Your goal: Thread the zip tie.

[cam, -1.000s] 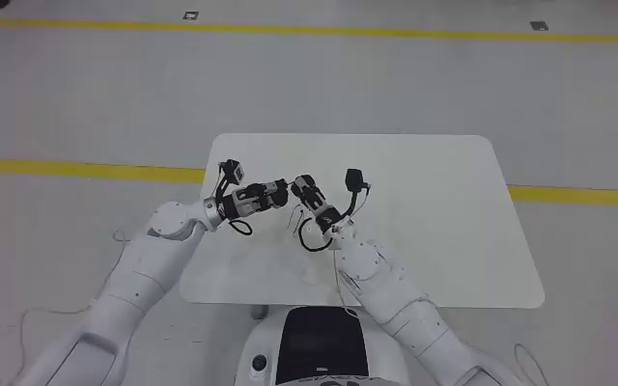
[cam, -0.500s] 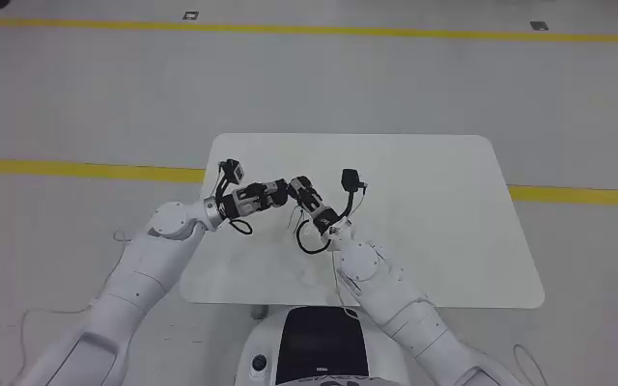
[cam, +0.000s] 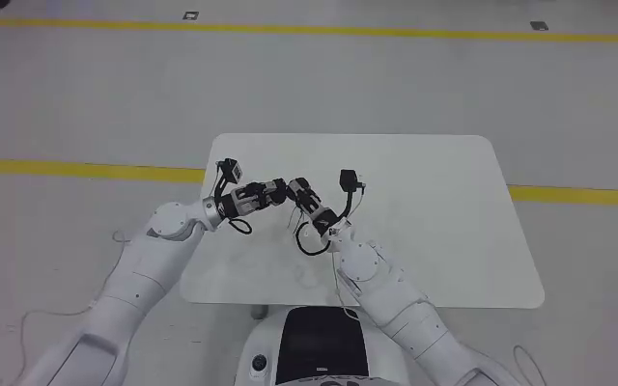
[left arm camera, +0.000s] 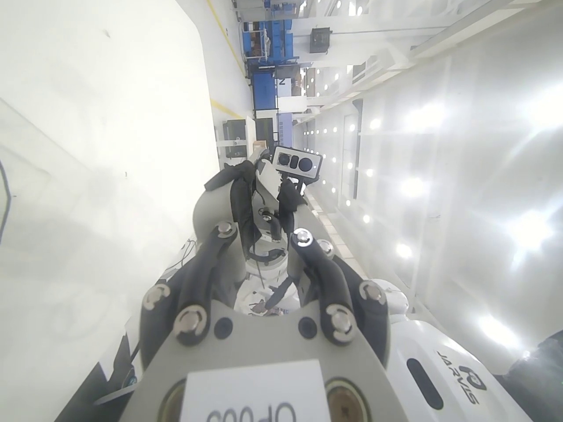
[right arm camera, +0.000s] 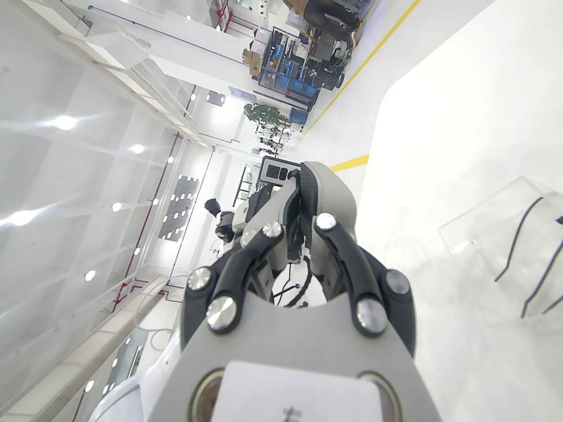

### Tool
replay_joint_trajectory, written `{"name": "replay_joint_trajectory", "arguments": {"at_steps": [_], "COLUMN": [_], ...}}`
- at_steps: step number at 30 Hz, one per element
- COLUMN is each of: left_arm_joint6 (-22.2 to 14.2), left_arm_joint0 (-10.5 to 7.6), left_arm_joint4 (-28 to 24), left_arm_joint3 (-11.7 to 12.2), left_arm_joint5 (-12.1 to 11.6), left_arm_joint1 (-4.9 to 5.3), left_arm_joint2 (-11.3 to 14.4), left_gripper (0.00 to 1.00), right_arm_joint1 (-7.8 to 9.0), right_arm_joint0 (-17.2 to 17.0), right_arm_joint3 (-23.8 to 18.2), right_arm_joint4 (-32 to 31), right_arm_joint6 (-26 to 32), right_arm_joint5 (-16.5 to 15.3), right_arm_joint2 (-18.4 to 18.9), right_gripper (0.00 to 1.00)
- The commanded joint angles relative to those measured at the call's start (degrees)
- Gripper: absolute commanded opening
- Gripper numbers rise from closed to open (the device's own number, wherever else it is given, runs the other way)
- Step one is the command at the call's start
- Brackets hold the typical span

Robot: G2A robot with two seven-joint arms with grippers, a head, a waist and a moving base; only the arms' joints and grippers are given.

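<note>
Grippers first, since they're nearest to me. Both arms are held up over the far-left part of the table [cam: 435,212] and meet almost tip to tip. The left gripper [cam: 282,186] comes in from the left. The right gripper [right arm camera: 302,180] comes up from the robot's side, pointing away from the body and a bit to the left.

On the right wrist feed the right gripper's fingers [right arm camera: 308,186] are pressed tight together, so it's clenched. I honestly can't make out whether anything is pinched in there. The left gripper's fingers are slightly apart, though the other arm's hardware sits right behind it on the left wrist feed and muddles everything. A black cable [cam: 309,241] loops under the right wrist.

As for the zip tie, I can't pick one out between the two tips from any feed. What I can see on the right wrist feed is a clear tray [right arm camera: 475,239] sitting on the table. A few thin dark strips [right arm camera: 519,234] lie in it, and they look like zip ties to me. They're well apart from both grippers.

Past the table, a yellow stripe [cam: 97,170] runs across the floor, level with the table's far half. A second yellow line [cam: 290,29] sits much further out. Way back in the room on the right wrist feed there are blue racks [right arm camera: 290,83].
</note>
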Motion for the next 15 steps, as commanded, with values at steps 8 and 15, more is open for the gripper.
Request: {"name": "replay_joint_trajectory", "arguments": {"at_steps": [8,15], "left_arm_joint6": [-0.3,-1.5], "left_arm_joint0": [-0.25,-0.29], "left_arm_joint4": [0.4,-0.2], "left_arm_joint3": [0.7,1.1], "left_arm_joint5": [0.6,0.5], "left_arm_joint1": [-0.16,-0.08], "left_arm_joint2": [0.1,-0.6], "left_gripper": [0.00,0.00], "right_arm_joint1": [-0.17,0.02], "right_arm_joint0": [-0.2,-0.8], "right_arm_joint3": [0.1,-0.8], "right_arm_joint4": [0.2,-0.4], "right_arm_joint6": [0.5,1.0], "right_arm_joint5": [-0.5,-0.8], "right_arm_joint2": [0.5,1.6], "right_gripper": [0.00,1.00]}}
